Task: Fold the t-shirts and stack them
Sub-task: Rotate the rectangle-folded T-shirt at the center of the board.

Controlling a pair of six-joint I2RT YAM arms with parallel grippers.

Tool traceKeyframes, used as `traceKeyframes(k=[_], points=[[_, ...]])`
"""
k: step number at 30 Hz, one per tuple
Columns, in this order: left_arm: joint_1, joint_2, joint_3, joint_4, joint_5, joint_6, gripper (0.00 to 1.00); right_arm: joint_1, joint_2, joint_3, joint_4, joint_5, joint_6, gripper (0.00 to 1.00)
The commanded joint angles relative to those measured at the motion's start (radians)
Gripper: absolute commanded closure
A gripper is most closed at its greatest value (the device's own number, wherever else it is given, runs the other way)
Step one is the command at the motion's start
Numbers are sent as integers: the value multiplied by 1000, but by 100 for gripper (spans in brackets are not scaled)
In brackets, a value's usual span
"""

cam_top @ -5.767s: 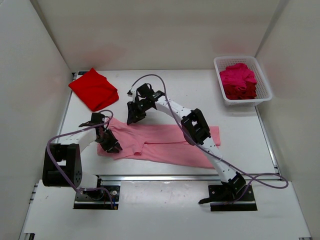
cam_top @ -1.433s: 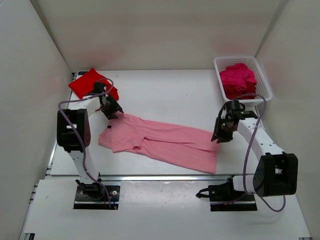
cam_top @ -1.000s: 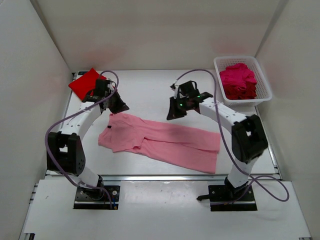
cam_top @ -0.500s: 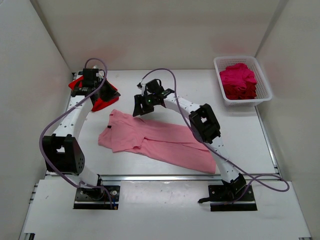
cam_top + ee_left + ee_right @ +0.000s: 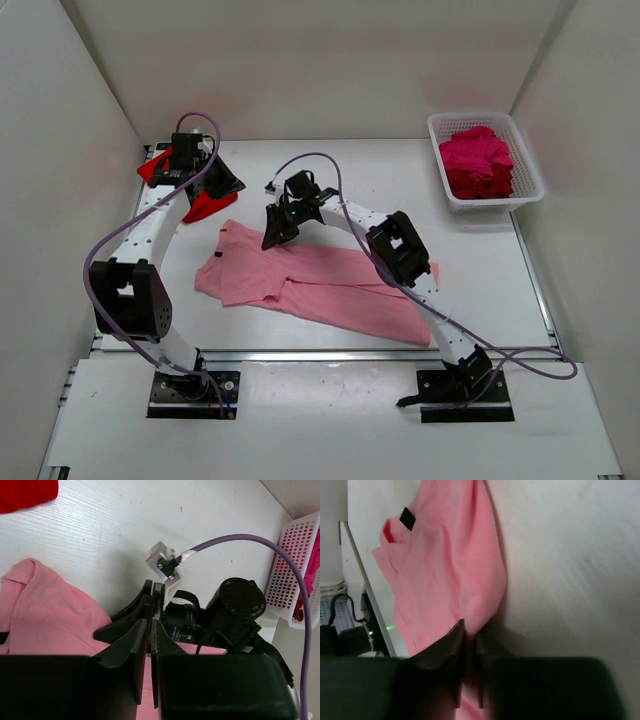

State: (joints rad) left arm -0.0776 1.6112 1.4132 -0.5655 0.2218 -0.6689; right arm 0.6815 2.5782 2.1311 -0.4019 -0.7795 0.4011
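Arms are shifting: the right hand (image 5: 270,238), having crossed over from the hem end, is pinching the collar-end edge of the pink shirt (image 5: 330,285), which is lying along the near edge of the tabletop (image 5: 350,185). The left hand (image 5: 226,186), narrowly parted and empty, is withdrawing toward the red shirt (image 5: 150,168) at the far left corner. Crosswise folding is probably beginning.

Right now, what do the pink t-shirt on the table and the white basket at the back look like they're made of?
The light pink t-shirt looks like soft, matte fabric, possibly cotton: it lies limp with folds and creases. The white basket is probably moulded plastic with a smooth finish: its rigid lattice walls have regular holes.
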Motion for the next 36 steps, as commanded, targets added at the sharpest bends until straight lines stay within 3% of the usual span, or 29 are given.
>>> traceKeyframes(k=[1, 2, 5, 6, 9, 13, 14, 16, 17, 18, 20, 24, 28, 31, 34, 36], points=[[-1, -60, -28, 10, 10, 15, 79, -3, 43, 76, 28, -31, 56, 95], [-5, -63, -34, 9, 7, 22, 78, -17, 56, 107, 25, -26, 70, 100], [-36, -66, -42, -8, 10, 26, 77, -95, 74, 215, -7, 54, 111, 100], [-50, -69, -42, -11, 7, 26, 77, -130, 83, 252, -61, 77, 117, 100], [-174, -51, -39, -43, -9, 54, 74, -230, 179, 572, -254, 218, 107, 100], [-212, -71, -94, -10, 10, 25, 72, -361, 191, 679, -391, 284, 134, 100], [-211, -83, -123, -7, 7, 17, 73, -370, 183, 678, -419, 317, 122, 96], [-218, -94, -158, -8, 5, 17, 72, -385, 168, 693, -437, 328, 91, 77], [-231, -100, -181, -10, 5, 20, 71, -387, 151, 690, -452, 344, 82, 59], [-257, -106, -215, -16, 7, 20, 71, -393, 131, 690, -462, 362, 62, 48], [-300, -122, -265, -17, 11, 17, 68, -387, 62, 687, -514, 391, 38, 41], [-428, -140, -413, 41, 69, -40, 61, -407, -58, 690, -658, 505, -27, 36], [-556, -137, -542, 125, 122, -122, 51, -483, -199, 678, -834, 545, -61, 39], [-597, -116, -594, 200, 165, -165, 42, -565, -372, 554, -859, 565, -68, 43], [-619, -85, -609, 272, 206, -215, 40, -671, -622, 388, -792, 414, -82, 50], [-655, -38, -586, 286, 206, -230, 39, -750, -850, 217, -735, 352, -62, 49]])
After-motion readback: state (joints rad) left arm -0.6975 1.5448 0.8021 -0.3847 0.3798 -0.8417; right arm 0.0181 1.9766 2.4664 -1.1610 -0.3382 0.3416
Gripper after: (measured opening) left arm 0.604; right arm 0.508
